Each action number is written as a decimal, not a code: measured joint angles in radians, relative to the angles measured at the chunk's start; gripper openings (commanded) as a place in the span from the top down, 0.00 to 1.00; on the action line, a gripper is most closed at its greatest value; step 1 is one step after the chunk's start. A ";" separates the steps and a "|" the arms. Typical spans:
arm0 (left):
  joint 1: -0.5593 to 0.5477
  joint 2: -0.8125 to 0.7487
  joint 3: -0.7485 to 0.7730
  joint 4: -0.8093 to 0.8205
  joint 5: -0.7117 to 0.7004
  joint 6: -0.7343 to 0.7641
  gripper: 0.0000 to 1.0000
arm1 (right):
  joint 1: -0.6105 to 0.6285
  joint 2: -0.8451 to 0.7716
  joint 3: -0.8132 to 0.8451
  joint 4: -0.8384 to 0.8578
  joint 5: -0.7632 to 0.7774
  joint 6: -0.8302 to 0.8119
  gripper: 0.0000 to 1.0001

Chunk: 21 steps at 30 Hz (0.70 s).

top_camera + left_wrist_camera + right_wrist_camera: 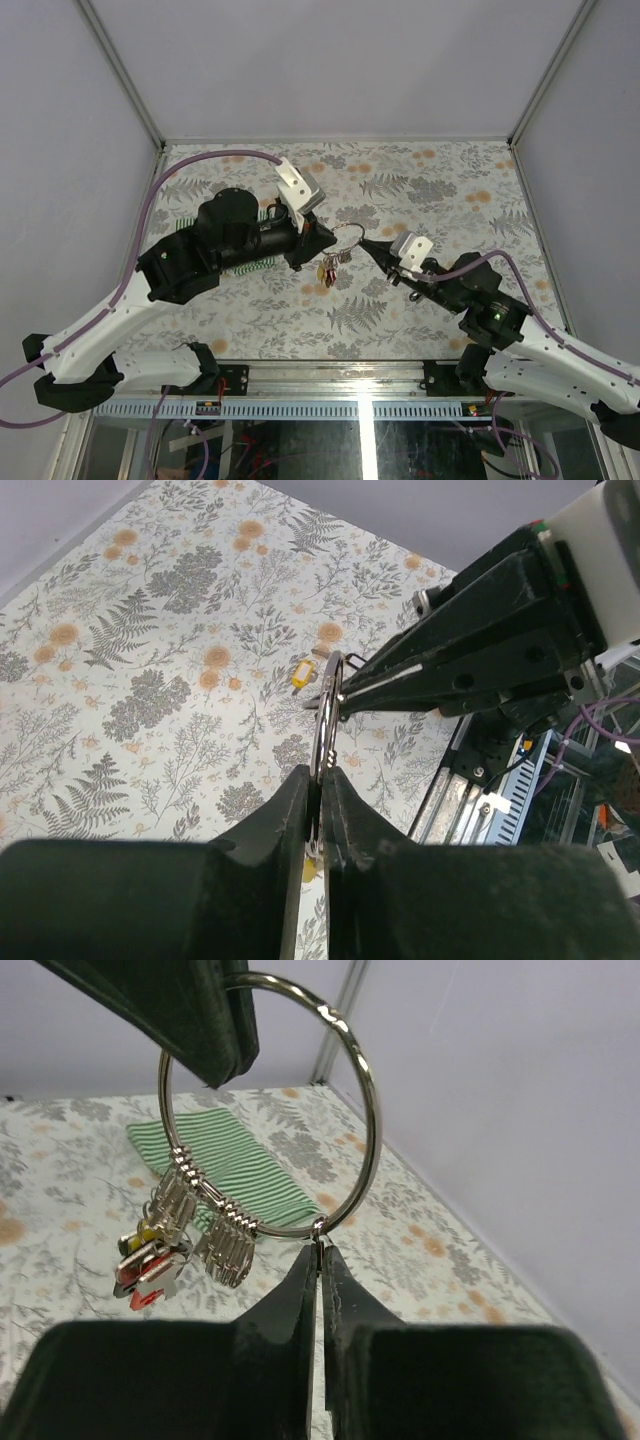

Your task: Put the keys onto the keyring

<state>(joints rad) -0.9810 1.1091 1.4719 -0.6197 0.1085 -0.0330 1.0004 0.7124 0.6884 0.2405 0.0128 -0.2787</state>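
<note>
Keys (160, 1260) dangle from the ring (377, 1125), left jaws clenched on one side and right jaws on a small key looped on the other, seemingly steadying it.

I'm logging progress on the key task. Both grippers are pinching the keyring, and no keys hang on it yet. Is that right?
Not quite. Only the left gripper pinches the keyring; the right gripper pinches a key looped on it, and the ring is not bare. Several keys already hang from its lower part, as the right wrist view shows.
</note>
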 measured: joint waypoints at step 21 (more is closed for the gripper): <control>0.000 -0.043 -0.089 0.078 0.027 -0.034 0.55 | 0.000 0.045 0.284 -0.503 0.003 -0.471 1.00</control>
<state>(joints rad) -0.9810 1.0664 1.3830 -0.5415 0.1352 -0.0666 1.0004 0.7574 0.9726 -0.2626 0.0154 -0.7498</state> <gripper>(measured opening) 0.416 0.023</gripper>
